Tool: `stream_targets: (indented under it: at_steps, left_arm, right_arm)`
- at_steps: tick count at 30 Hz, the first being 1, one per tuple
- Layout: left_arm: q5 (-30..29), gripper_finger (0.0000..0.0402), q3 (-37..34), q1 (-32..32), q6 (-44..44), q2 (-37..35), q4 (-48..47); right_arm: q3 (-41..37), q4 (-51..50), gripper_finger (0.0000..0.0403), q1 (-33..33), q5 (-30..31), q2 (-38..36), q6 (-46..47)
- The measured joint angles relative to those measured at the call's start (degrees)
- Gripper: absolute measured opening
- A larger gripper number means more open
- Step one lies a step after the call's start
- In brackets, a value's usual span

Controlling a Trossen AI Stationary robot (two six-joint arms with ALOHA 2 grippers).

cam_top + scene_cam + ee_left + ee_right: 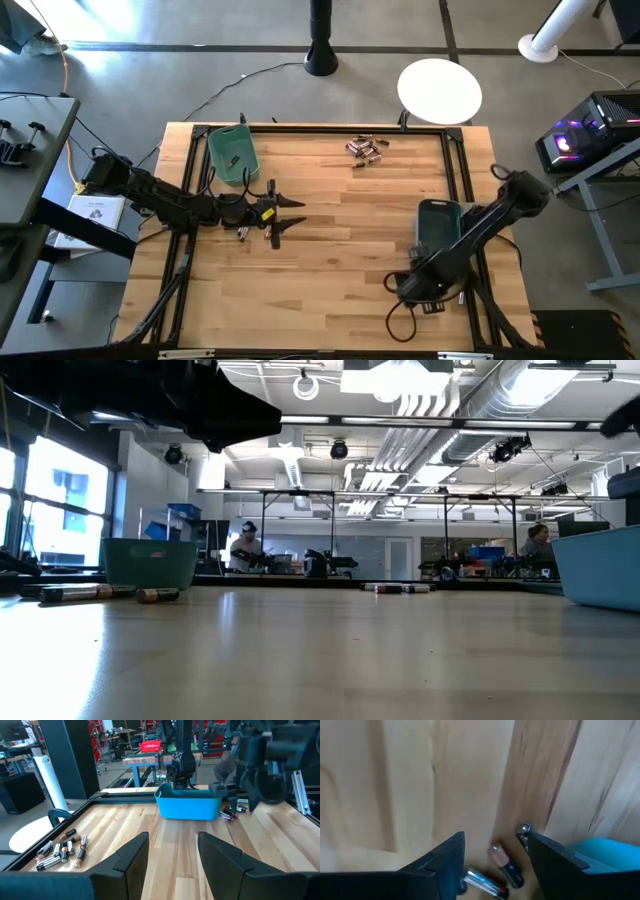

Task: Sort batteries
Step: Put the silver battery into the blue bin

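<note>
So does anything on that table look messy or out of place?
Yes: loose batteries lie in a jumbled heap at the table's far edge, a few more lie near the green bin, and others beside the blue bin.

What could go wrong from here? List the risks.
1. The right gripper hangs open over several small cylindrical batteries lying close together; closing could pinch two or flick one away.
2. The blue-grey plastic bin sits right beside those fingers, so a descent might clip its wall.
</note>
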Motion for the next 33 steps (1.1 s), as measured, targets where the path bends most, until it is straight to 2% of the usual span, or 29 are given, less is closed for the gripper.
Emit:
stream_targets:
  at_steps: [7,14,23,27,33]
  left_arm:
    - [0.0,0.0165,0.02,0.0,0.0,0.0,0.02]
    - [0.02,0.0165,0.02,0.0,-0.15,0.0,0.02]
    - [0.02,0.0165,0.04,-0.02,-0.17,0.0,0.04]
    - [0.02,0.0165,0.04,-0.02,-0.18,0.0,0.03]
    - [0.04,0.0165,0.04,-0.02,-0.19,0.0,0.02]
  right_arm:
    - [0.0,-0.29,0.0211,0.01,4.67,3.31,-2.87]
    - [-0.11,-2.15,0.0209,0.01,5.11,4.28,-3.0]
    - [-0.13,-2.54,0.0164,-0.01,8.38,4.28,-3.05]
    - [-0.14,-2.54,0.0142,-0.01,7.75,4.28,-4.9]
    - [-0.13,-2.61,0.0138,0.06,7.66,4.3,-6.06]
